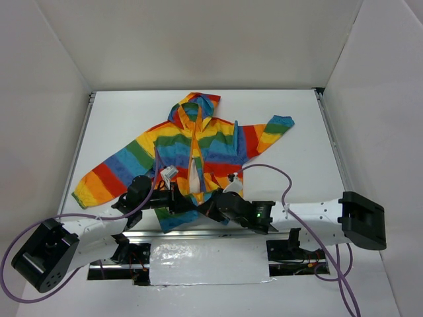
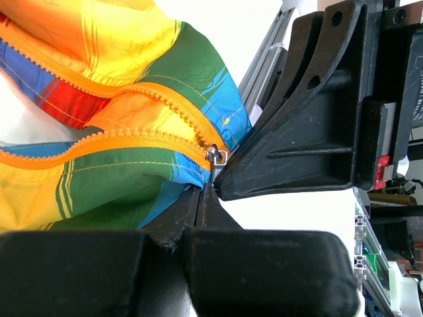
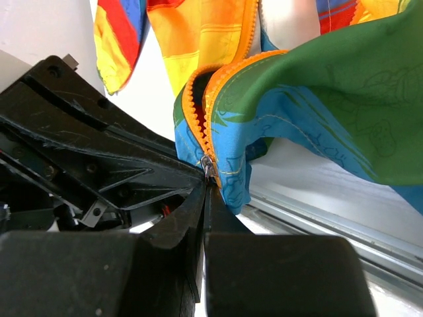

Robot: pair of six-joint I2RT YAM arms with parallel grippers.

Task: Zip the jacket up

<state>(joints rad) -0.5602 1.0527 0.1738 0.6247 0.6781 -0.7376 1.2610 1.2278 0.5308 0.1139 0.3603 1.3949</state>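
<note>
The rainbow-striped jacket [image 1: 198, 142] lies spread on the white table, hood away from me, with the front open along most of its orange zipper band. Both grippers meet at its bottom hem. My left gripper [image 1: 188, 203] is shut on the hem fabric just below the zipper's end [image 2: 203, 191]. My right gripper [image 1: 206, 205] is shut on the small metal zipper pull [image 3: 209, 165], its fingertips right under the slider [image 3: 210, 190]. The slider [image 2: 215, 156] sits at the very bottom of the zipper, with the two orange tooth rows parting above it. The hem is lifted slightly off the table.
An aluminium rail [image 1: 211, 232] runs along the near table edge right under the grippers, also seen in the right wrist view [image 3: 330, 224]. A purple cable [image 1: 277, 175] loops over the table to the right of the jacket. White walls enclose the table on three sides.
</note>
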